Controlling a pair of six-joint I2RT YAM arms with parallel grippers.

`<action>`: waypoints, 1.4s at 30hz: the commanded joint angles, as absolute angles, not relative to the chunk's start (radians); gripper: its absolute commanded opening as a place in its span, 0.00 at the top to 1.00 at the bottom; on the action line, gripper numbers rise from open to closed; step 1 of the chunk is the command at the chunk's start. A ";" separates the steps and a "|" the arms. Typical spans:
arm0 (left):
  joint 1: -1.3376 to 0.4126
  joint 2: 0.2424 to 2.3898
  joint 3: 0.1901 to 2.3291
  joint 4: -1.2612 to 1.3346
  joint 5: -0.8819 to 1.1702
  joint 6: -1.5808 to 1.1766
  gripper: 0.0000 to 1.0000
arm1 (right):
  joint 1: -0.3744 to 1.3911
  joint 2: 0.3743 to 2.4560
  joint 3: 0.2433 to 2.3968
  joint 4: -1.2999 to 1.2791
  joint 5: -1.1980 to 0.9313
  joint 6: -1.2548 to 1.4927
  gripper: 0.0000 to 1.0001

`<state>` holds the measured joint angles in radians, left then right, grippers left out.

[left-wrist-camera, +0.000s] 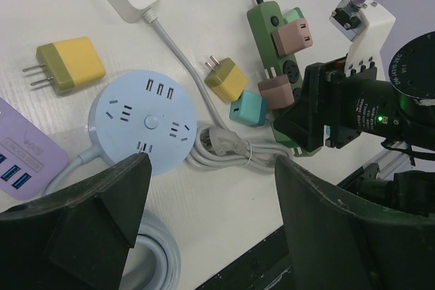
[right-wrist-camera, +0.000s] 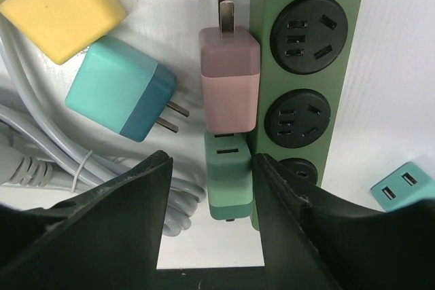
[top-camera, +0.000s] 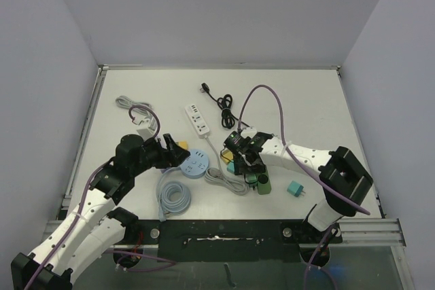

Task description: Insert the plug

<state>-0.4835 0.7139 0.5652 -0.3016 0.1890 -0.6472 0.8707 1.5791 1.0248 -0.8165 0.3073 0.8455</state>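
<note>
My right gripper (right-wrist-camera: 212, 161) points down beside the green power strip (right-wrist-camera: 299, 66). A green plug (right-wrist-camera: 230, 174) lies between its fingers, flat on the table against the strip's side. The jaws stand apart, with a clear gap between the left finger (right-wrist-camera: 129, 202) and the plug. A pink plug (right-wrist-camera: 230, 86) lies just beyond it, prongs pointing away, and another pink plug (left-wrist-camera: 292, 35) sits in the strip. My left gripper (left-wrist-camera: 211, 181) hangs wide open over the table near the round blue socket hub (left-wrist-camera: 146, 123), holding nothing.
Loose plugs lie about: teal (right-wrist-camera: 122, 96), yellow (right-wrist-camera: 61, 5), another yellow (left-wrist-camera: 71, 64), teal (top-camera: 296, 189). A tied white cable (left-wrist-camera: 224, 147), a white strip (top-camera: 198, 119), a purple strip (left-wrist-camera: 24, 154), a grey coil (top-camera: 175, 198) and a black cord (top-camera: 221, 103) lie around.
</note>
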 commanded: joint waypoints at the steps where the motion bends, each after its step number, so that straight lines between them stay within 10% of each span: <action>1: -0.484 0.712 0.574 -0.239 0.203 -0.656 0.28 | 0.874 1.593 1.006 -0.784 0.303 0.869 0.51; 17: -0.486 0.743 0.552 -0.188 0.227 -0.684 0.28 | 0.861 1.531 0.959 -0.700 0.372 0.881 0.83; 42: -0.494 0.769 0.471 0.473 0.375 -1.167 0.28 | 0.815 1.091 0.899 0.236 0.015 0.899 0.83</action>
<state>-0.4900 0.7525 0.4786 0.2512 0.3313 -1.0584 0.8207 1.0977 0.8726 0.0139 0.1574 0.8471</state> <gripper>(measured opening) 0.719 0.310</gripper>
